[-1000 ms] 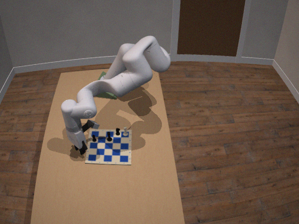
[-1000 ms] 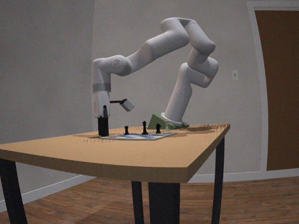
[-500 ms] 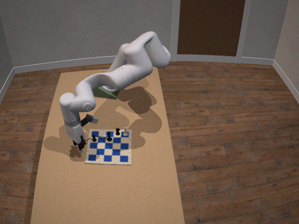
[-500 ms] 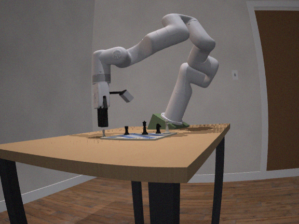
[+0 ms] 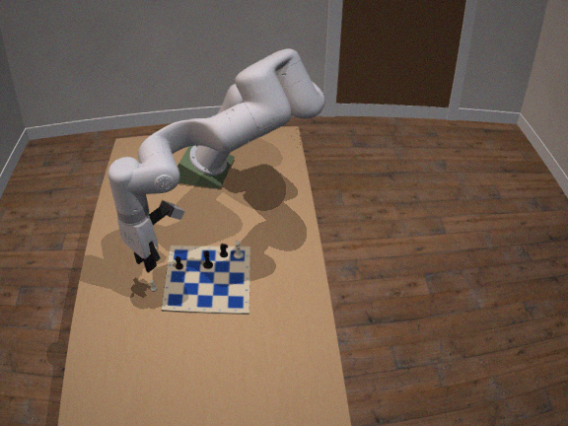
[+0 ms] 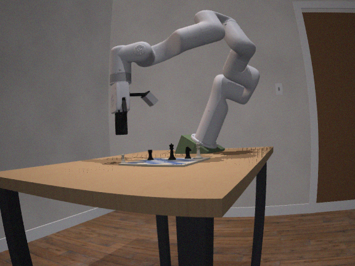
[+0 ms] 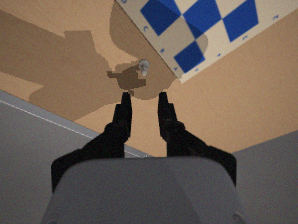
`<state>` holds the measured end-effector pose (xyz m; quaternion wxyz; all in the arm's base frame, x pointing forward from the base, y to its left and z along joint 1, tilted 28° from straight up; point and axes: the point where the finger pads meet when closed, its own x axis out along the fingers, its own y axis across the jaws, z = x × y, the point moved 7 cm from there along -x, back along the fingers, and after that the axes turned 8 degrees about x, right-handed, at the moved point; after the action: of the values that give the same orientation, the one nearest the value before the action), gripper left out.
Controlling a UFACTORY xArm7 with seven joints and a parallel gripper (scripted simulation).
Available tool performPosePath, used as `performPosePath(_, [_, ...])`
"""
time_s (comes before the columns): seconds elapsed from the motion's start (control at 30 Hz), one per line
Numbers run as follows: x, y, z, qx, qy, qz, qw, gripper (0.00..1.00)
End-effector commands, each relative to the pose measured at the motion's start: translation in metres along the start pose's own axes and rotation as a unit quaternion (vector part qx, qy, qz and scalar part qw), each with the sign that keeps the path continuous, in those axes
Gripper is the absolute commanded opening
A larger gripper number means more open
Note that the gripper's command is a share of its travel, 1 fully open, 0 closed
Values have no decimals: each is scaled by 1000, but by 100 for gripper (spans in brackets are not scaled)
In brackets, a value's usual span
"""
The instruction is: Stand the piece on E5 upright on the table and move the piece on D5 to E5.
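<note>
- Lower left of the top view, on the desk (image 5: 197,365) (image 6: 154,185) (image 7: 250,110): see pawn (image 5: 153,286) (image 6: 122,159) (image 7: 144,67), upright, head up, long axis vertical.
- Near board (image 5: 206,289) (image 6: 154,164) (image 7: 200,15), apart.
- Above, see gripper (image 5: 149,267) (image 6: 121,134) (image 7: 144,101), partly open, holding nothing.
</note>
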<state>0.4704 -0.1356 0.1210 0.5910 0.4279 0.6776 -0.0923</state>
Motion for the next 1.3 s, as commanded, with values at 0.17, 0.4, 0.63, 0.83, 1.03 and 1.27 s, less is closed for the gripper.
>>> performPosePath(0.17, [-4,0,1,0,-2,1,1000,100])
performPosePath(0.4, [-4,0,1,0,-2,1,1000,100])
performPosePath(0.63, [-4,0,1,0,-2,1,1000,100])
performPosePath(0.83, [-4,0,-1,20,-2,0,1000,100])
performPosePath(1.03, [-4,-1,-7,79,-2,-2,997,100])
performPosePath(1.27, [-3,-3,-26,258,-4,-6,966,100])
